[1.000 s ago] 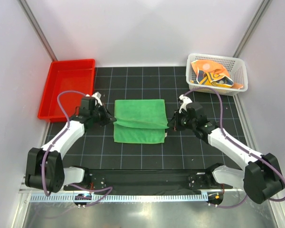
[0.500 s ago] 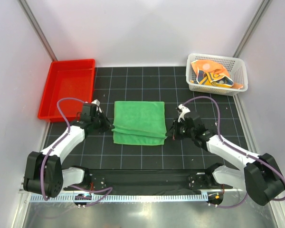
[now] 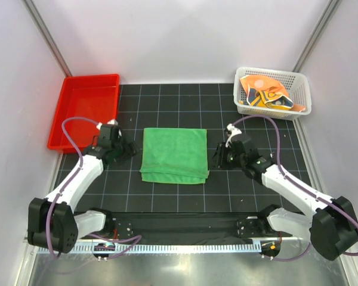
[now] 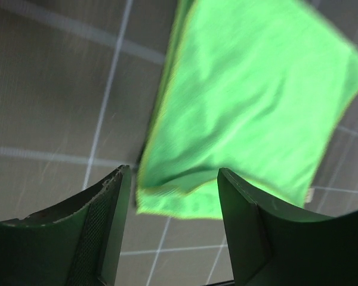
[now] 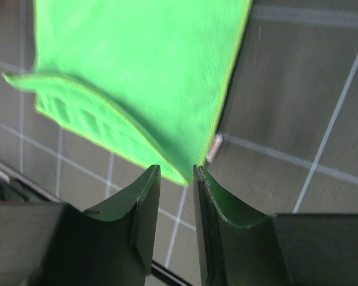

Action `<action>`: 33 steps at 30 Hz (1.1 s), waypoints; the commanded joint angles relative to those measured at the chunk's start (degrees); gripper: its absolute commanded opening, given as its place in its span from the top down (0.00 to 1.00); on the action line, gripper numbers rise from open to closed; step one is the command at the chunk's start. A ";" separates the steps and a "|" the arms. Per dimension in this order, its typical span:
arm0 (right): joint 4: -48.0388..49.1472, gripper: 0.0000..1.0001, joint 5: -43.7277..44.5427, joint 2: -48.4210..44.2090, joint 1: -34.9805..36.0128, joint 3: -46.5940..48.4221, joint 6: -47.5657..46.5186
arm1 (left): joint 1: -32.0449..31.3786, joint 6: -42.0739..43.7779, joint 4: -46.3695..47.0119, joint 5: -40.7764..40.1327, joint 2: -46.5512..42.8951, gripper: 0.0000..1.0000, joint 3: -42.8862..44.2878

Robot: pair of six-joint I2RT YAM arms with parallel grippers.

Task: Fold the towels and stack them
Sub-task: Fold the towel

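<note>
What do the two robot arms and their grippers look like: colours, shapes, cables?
The left arm and the right arm have white link shells with black joints and bases. A purple cable loops beside each. The left gripper and the right gripper are black with small white parts. Close up, the fingers are dark, broad and tapering to the tips.

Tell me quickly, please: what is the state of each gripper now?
Left gripper: open, not holding the green towel.
Right gripper: slightly open, holding nothing.
</note>
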 commanded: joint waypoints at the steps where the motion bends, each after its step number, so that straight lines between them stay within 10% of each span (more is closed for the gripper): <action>1: -2.44 0.64 5.23 2.55 0.19 7.21 -2.13 | 0.08 3.18 1.71 0.93 3.56 0.36 7.45; 12: 3.44 0.66 -2.15 19.43 0.80 8.64 -2.75 | -1.68 4.51 5.14 18.17 16.58 0.50 8.26; 33: 1.79 0.67 -4.70 12.05 3.35 -0.42 -1.17 | -4.14 0.30 0.49 9.93 6.57 0.66 -4.23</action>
